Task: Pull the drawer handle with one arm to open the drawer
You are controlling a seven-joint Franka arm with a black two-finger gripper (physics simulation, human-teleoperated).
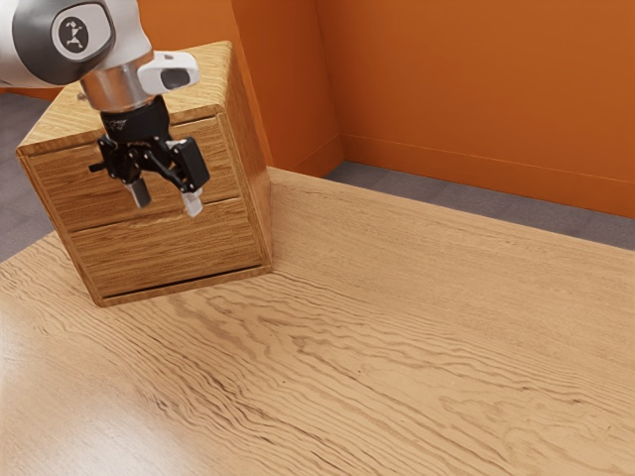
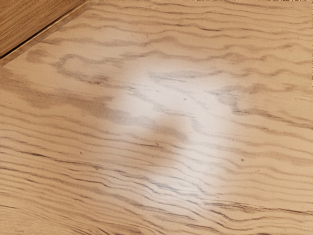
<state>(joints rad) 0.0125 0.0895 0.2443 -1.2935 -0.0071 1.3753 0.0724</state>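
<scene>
The black two-finger gripper [image 1: 167, 198] hangs before the small oak box cabinet [image 1: 169, 248] with two drawer fronts. Its fingers are apart and hold nothing, probably lined up for the handle, which I cannot make out. Both drawers look closed. The cabinet stands on the light wooden table [image 1: 397, 347], near the orange wall [image 1: 476, 89]. Nothing seems to block the pull.

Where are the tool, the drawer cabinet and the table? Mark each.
tool [image 1: 167, 200], exterior view, midway between its open fingertips.
drawer cabinet [image 1: 169, 248], exterior view, on its lower front panel.
table [image 1: 397, 327], exterior view, on the bare wood top.
</scene>
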